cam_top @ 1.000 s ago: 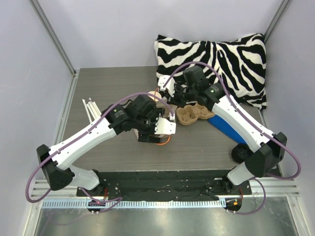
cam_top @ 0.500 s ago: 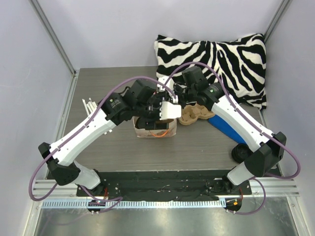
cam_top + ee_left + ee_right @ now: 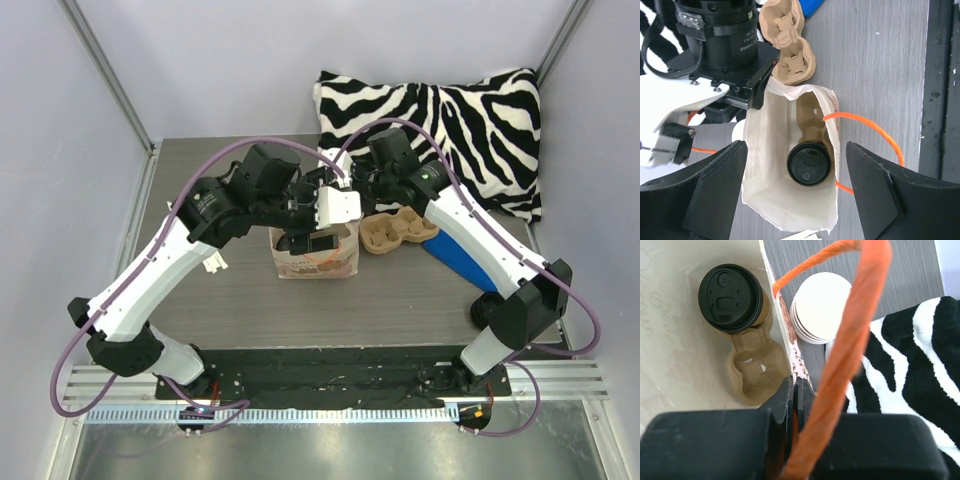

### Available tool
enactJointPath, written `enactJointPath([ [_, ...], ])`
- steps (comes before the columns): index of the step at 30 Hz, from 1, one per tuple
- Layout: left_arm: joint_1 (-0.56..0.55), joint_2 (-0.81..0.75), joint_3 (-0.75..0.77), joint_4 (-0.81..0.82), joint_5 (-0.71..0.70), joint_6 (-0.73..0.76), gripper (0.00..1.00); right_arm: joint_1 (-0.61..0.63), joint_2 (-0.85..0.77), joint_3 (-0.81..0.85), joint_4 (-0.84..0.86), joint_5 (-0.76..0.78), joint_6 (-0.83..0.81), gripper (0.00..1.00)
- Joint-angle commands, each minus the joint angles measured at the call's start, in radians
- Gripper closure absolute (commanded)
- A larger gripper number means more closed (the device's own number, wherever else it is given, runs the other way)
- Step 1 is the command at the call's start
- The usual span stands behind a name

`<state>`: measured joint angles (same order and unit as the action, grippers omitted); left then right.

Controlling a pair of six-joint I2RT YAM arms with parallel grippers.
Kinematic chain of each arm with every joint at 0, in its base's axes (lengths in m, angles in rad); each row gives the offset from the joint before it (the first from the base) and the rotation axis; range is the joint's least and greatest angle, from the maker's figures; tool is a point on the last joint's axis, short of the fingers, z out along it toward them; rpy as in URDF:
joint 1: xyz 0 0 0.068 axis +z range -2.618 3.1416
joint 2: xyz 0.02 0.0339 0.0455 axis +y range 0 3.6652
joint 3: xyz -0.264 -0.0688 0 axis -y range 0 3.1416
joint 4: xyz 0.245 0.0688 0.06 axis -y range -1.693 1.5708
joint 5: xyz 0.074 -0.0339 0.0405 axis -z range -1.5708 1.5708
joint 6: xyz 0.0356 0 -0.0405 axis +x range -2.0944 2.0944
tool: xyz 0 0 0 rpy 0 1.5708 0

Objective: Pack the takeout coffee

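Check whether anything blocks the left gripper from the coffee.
Nothing visible. The coffee stands in a carrier inside the open bag, directly below the left gripper; the right gripper only pinches the bag's rim, off to one side.

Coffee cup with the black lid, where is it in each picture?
Top external: hidden; the left arm covers the paper bag.
Left wrist: coffee cup in the middle, down in the bag.
Right wrist: top left, in the bag.
Shared: the bag's orange handle.

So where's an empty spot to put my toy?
The far left corner of the table is bare, and so is the near strip between the paper bag and the black base plate. It's crowded around the bag, cardboard carrier and zebra pillow.
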<state>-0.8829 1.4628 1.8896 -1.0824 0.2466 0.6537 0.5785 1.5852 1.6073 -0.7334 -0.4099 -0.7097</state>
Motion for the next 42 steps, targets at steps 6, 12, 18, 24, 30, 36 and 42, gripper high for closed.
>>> enactJointPath([
  [6, 0.036, -0.013, 0.129, -0.025, -0.078, -0.189, 0.12, -0.005, 0.038, 0.100, -0.043, -0.024, -0.010, 0.81],
  [12, 0.168, 0.060, 0.266, -0.050, -0.109, -0.440, 0.10, -0.005, 0.071, 0.166, -0.083, -0.040, -0.010, 0.55],
  [18, 0.413, 0.094, 0.310, -0.043, -0.100, -0.727, 0.06, -0.005, 0.098, 0.227, -0.092, -0.030, 0.013, 0.35],
  [24, 0.680, 0.100, 0.241, -0.020, -0.061, -0.804, 0.07, -0.005, 0.127, 0.319, -0.092, -0.009, 0.056, 0.20],
  [30, 0.959, 0.159, 0.099, -0.117, -0.124, -0.806, 0.15, -0.005, 0.122, 0.384, -0.089, 0.016, 0.102, 0.07],
  [36, 1.214, 0.240, -0.113, -0.131, -0.107, -0.767, 0.46, -0.005, 0.088, 0.405, -0.063, 0.063, 0.164, 0.00],
  [42, 1.257, 0.343, -0.138, -0.073, -0.104, -0.706, 0.54, -0.005, 0.056, 0.358, -0.046, 0.128, 0.187, 0.00],
])
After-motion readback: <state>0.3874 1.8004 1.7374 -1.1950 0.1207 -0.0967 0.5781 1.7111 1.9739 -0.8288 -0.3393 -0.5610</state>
